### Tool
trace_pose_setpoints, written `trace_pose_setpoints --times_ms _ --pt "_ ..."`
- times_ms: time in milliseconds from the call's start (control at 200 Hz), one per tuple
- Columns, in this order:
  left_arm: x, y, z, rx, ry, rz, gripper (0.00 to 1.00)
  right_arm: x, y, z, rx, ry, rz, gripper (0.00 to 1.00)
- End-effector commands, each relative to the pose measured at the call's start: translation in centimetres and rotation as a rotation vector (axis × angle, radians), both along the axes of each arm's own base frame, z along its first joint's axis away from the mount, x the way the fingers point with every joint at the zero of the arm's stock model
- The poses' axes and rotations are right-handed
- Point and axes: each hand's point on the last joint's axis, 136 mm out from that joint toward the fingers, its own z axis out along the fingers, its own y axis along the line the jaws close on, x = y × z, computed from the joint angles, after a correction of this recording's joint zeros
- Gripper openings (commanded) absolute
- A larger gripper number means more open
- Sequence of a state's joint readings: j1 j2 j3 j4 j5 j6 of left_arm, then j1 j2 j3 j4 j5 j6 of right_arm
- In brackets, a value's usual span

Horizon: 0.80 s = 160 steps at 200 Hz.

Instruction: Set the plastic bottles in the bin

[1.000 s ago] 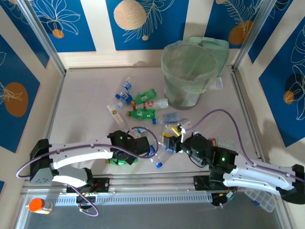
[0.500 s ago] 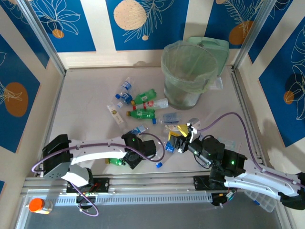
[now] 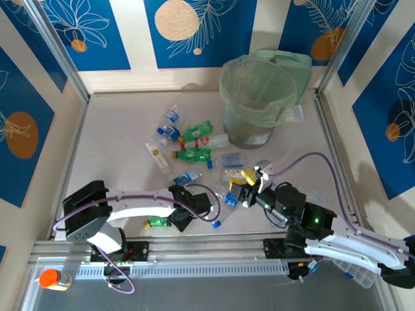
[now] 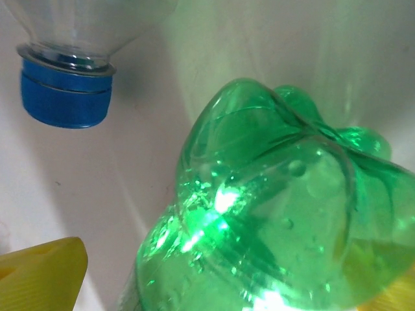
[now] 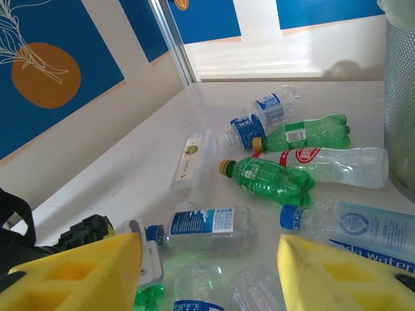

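Slip risk: left gripper (image 3: 174, 221) jaws spread wide astride green bottle (image 4: 279, 214) at 7 o'clock, an off-centre squeeze on its crushed base could squirt it out; right gripper (image 5: 211, 272) jaws apart, empty; bin (image 3: 249, 133) at 1 o'clock.

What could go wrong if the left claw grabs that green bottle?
The green bottle is rounded and glossy, so it might squirt out of the open left gripper. A blue-capped bottle lies close beside and could get knocked. The bin is far, so a weak grip may drop it.
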State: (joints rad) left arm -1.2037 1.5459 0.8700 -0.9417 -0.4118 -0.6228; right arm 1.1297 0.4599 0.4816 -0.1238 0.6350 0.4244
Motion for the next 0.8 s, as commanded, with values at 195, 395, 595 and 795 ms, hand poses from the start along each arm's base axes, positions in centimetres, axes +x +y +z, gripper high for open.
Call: trace_pose_setpoints --times_ms 195,395,595,795 --pt "1.2 -0.6 -1.8 -0.134 -0.037 0.104 0.77 -0.1 -0.1 0.3 0.030 0.005 0.004 0.57" --pt "2.5 -0.5 -1.4 -0.127 -0.111 0.101 0.64 -0.1 -0.1 0.4 0.030 0.003 0.004 0.56" --pt "3.0 -0.9 -0.5 -0.193 -0.158 0.103 0.48 0.0 -0.3 0.3 0.028 0.003 -0.004 0.55" --pt "3.4 -1.1 1.6 -0.309 -0.222 0.113 0.48 0.2 -0.5 0.2 0.022 0.004 -0.021 0.54"
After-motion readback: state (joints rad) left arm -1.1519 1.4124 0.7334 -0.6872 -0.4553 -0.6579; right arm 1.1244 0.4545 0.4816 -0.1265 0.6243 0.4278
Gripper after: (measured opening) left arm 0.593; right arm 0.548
